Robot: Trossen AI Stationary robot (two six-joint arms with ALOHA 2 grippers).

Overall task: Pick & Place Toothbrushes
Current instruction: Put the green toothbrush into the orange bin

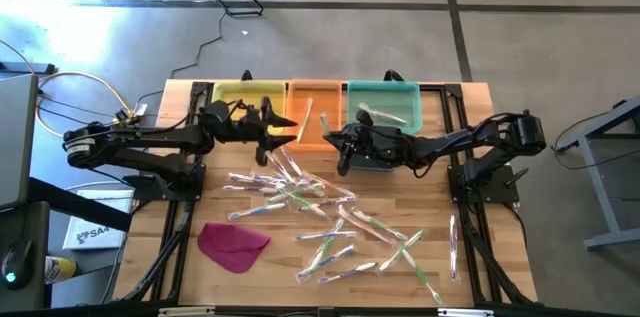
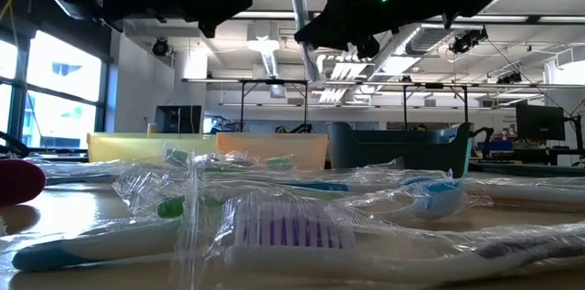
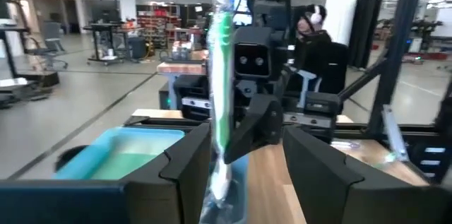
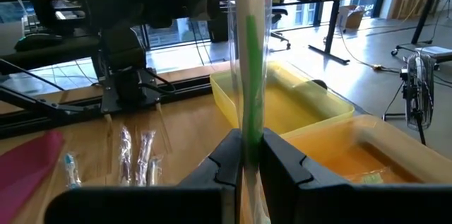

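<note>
A green toothbrush in a clear wrapper stands upright in the air over the orange bin, with my right gripper shut on it. My left gripper faces it from the table's left side, open, its fingers still short of the toothbrush. Several more wrapped toothbrushes lie scattered on the wooden table. One lies in the teal bin. My right gripper pinches the toothbrush's green handle between its two shut fingers, low on the brush. The fingers come about level from the table's right side and lie across it. The brush stands upright, clear of table and bins. My left gripper's fingers do not touch the wrapper.
Yellow, orange and teal bins stand in a row at the table's far edge. A magenta cloth-like piece lies near the front left. A single toothbrush lies by the right edge.
</note>
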